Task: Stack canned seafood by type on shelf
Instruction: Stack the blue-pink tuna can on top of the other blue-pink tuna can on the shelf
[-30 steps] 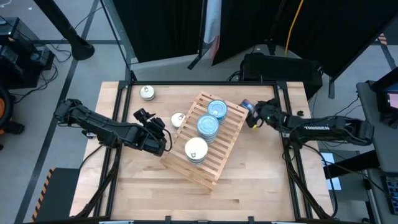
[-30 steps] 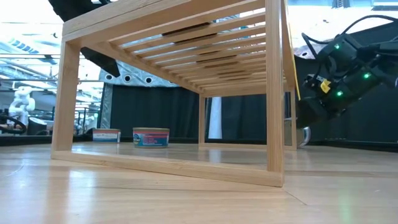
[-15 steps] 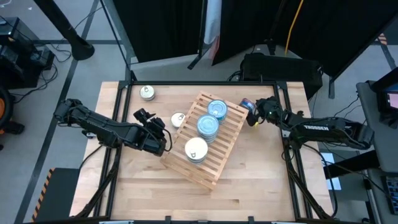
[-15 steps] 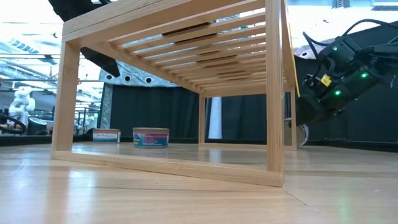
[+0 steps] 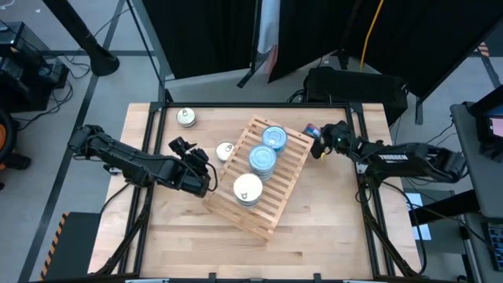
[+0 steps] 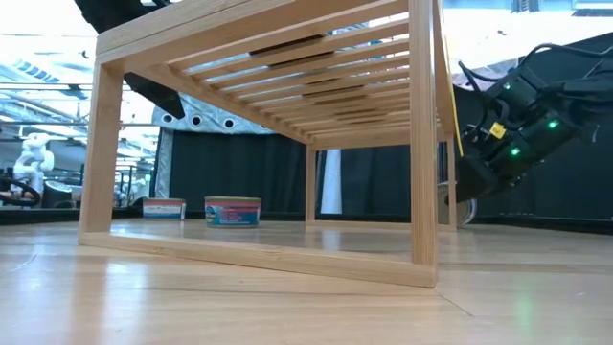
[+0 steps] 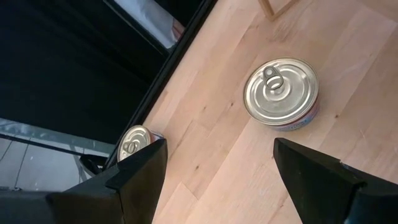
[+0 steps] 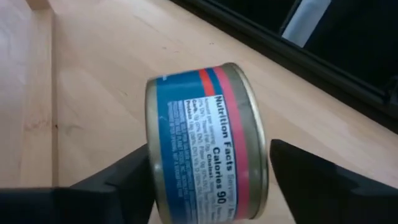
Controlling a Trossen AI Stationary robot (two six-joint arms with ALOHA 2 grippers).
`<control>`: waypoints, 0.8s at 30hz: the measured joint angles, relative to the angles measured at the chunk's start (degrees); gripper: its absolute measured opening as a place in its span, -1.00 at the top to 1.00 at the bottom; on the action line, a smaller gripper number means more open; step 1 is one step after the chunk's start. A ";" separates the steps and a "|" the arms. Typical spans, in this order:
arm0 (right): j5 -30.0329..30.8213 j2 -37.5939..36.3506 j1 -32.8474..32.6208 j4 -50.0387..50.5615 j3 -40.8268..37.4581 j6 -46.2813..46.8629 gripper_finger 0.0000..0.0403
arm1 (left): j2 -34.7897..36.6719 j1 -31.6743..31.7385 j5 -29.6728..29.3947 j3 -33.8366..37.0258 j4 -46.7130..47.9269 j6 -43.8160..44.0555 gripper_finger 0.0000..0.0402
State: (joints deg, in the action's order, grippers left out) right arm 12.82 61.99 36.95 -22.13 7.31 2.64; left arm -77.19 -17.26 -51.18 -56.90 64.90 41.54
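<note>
Right pincer [image 8: 208, 186] fingers apart around blue-label tin [image 8: 208, 149] beside shelf [image 5: 259, 177], left pincer [image 7: 214, 180] spread wide, high over table.

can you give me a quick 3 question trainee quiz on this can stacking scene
1. True or false: the blue-labelled can between the right claw's fingers stands upright on the table.
2. How many stacks or cans sit on top of the shelf in the high view, and which tops show?
3. Multiple choice: the left claw is A) gripping a silver-topped can, B) open with nothing between its fingers, C) resting on the shelf.

Key
1. False: it lies on its side, label facing the wrist camera.
2. Three: two blue tops and one white top.
3. B: the nearest silver-topped can lies apart on the table.
</note>
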 joint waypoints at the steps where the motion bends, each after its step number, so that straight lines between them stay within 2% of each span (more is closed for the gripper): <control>1: 0.00 0.57 0.04 -0.47 0.00 -0.08 -0.37 | -0.02 -0.02 0.00 0.00 0.00 0.00 -0.50; 11: -1.33 0.75 0.15 -0.83 0.00 0.89 0.17 | -0.02 -0.02 0.00 0.00 0.04 -0.15 -0.50; 16: -2.42 -1.90 0.13 1.89 0.62 2.72 0.17 | -0.02 -0.02 0.00 0.00 0.04 -0.33 -0.50; 21: -2.44 -6.10 0.11 14.66 4.66 3.45 0.04 | -0.02 -0.01 0.55 0.00 0.04 -0.31 -0.50; 24: -1.81 -8.92 0.11 22.74 7.78 4.18 0.03 | -0.01 -0.01 0.59 0.00 0.04 -0.30 -0.50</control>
State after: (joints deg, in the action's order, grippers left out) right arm 11.01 53.07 37.06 0.61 15.09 6.82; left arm -77.20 -17.26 -50.59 -56.90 64.95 41.24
